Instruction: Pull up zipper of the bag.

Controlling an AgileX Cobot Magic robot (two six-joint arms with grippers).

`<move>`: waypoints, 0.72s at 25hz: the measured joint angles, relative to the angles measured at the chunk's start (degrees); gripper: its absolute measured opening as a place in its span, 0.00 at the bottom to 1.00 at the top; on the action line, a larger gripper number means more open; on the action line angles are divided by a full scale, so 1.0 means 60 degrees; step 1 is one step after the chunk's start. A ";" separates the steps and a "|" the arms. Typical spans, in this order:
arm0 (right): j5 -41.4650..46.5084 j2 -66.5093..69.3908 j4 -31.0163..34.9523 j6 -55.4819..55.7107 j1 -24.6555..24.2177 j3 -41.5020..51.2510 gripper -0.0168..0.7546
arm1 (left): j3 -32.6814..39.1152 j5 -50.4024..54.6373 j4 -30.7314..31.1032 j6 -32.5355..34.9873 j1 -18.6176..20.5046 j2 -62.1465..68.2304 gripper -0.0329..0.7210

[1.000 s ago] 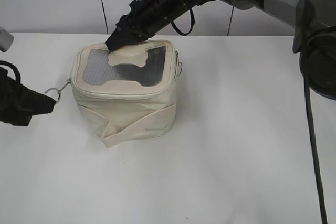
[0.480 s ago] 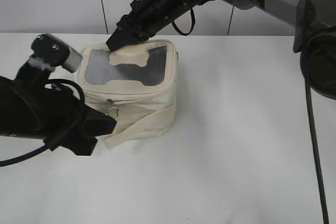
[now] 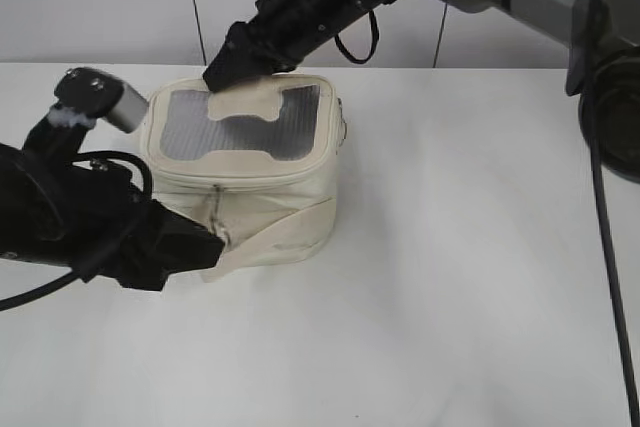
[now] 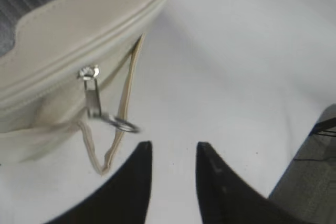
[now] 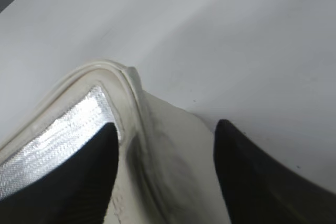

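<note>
The cream-white bag (image 3: 262,209) stands on the table, its grey lid (image 3: 190,127) with the H-shaped patch on top. The zipper track (image 3: 270,177) runs round the lid's rim. One silver slider (image 3: 215,190) sits on the front face; in the left wrist view it (image 4: 88,72) hangs with its ring pull (image 4: 125,125) loose. My left gripper (image 3: 212,244) (image 4: 172,146) is open and empty, just below and right of the ring. My right gripper (image 3: 224,69) (image 5: 165,129) is open, its jaws straddling the lid's back rim (image 5: 131,85).
The flat cream strap (image 3: 285,232) crosses the bag's front side and loops down in the left wrist view (image 4: 107,158). A second ring pull (image 3: 342,133) hangs at the bag's right side. White table (image 3: 470,277) lies right of and in front of the bag.
My left arm swung from the bag's left corner to its front, the slider travelling along the rim with it. The ring now hangs free. My right gripper opened at the lid's back.
</note>
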 joint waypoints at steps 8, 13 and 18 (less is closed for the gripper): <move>0.1174 -0.0797 -0.1221 0.1646 -0.1067 -0.0008 0.61 | -0.0330 0.0974 0.2820 -0.2425 0.2468 -0.1101 0.52; 0.1688 -0.1217 -0.1342 0.2222 -0.1987 0.0432 0.54 | -0.2841 0.1704 0.3191 -0.2477 0.3208 -0.0164 0.50; 0.0395 -0.3074 -0.0767 0.1322 -0.2814 0.3840 0.49 | -0.6527 0.3746 0.3262 -0.2477 0.3209 0.2805 0.49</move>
